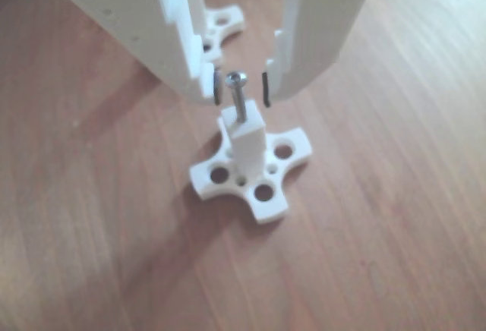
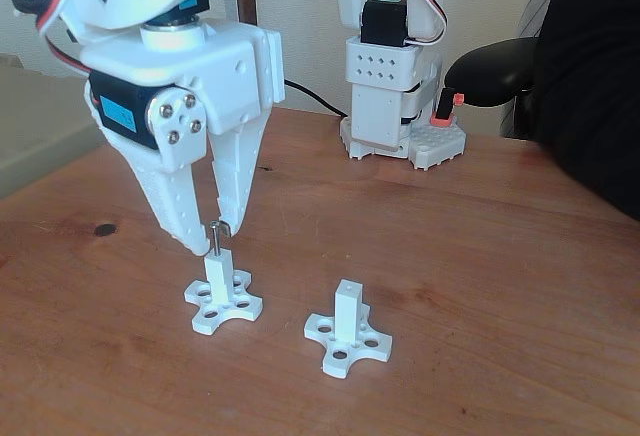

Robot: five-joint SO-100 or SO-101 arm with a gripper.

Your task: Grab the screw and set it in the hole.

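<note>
Item, nearest: spare post (image 2: 347,310), hole unused.
Item: post (image 1: 247,135), screw (image 1: 238,97) standing upright in its hole, head proud.
Item: gripper (image 1: 241,88), jaws parted, flanking the head, seemingly clear of it.
Step, my judgement: I'd close the jaws on the head, avoiding any sideways nudge that could tip the screw.

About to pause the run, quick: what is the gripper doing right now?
Gripper: open, jaws apart on either side of the thin silvery metal screw, which stands upright in the hole atop the white square post; no pad visibly touches it.
</note>
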